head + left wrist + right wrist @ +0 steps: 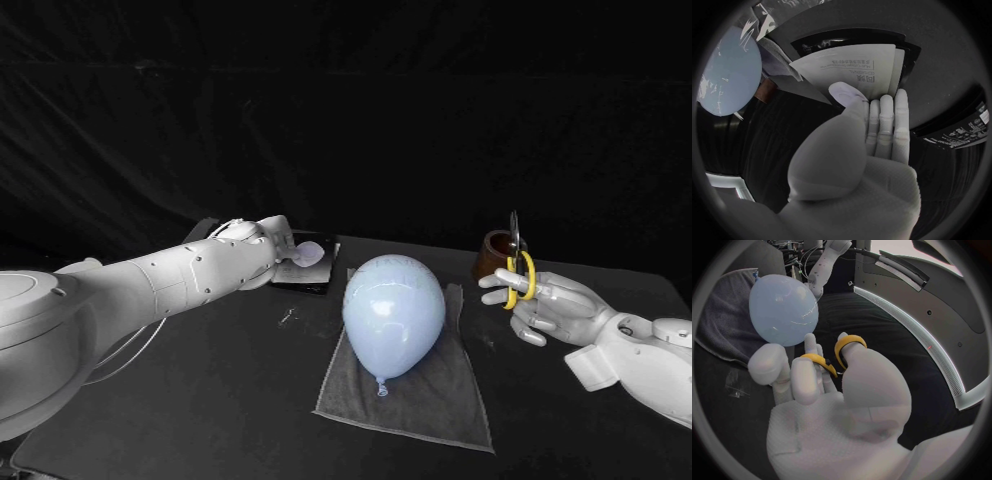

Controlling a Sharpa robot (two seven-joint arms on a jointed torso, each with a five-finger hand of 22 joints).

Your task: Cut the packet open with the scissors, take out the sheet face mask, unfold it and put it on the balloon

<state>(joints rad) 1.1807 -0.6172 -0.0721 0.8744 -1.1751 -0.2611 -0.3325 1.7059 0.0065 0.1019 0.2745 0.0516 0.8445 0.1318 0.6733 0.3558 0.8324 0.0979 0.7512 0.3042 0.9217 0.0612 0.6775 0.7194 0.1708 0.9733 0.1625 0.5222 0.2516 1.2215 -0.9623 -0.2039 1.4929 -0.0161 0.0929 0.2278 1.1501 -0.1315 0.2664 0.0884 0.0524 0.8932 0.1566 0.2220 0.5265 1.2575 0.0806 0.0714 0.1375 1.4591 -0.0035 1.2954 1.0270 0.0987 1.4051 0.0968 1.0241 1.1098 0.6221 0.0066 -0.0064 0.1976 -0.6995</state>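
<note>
Left hand [291, 250] is out at the far left of the tabletop [216, 400], at the white packet [848, 67] that lies on a black packet [854, 37]. From the left wrist camera I see its fingers [887, 120] laid straight and close together, tips at the packet's near edge, with the thumb overlapping that edge. I cannot tell whether it has a real grip or only touches. Right hand [555, 310] is raised at the right side, closed on the scissors [519, 272]. Its fingers are through the yellow loops and the blades point up, just in front of a brown cup [493, 258].

The balloon [392, 312] lies bare in the middle on a grey towel [418, 400], well apart from both hands.

By my reading we are early in the job. The scissors are picked up, and that is about all that is done. The packet looks whole and uncut as far as I can see. So the mask is presumably inside, and nothing is on the balloon. Left to do: secure the packet and bring it to the blades. Then come the cut, the mask drawn out and unfolded, and the mask laid over the balloon.
</note>
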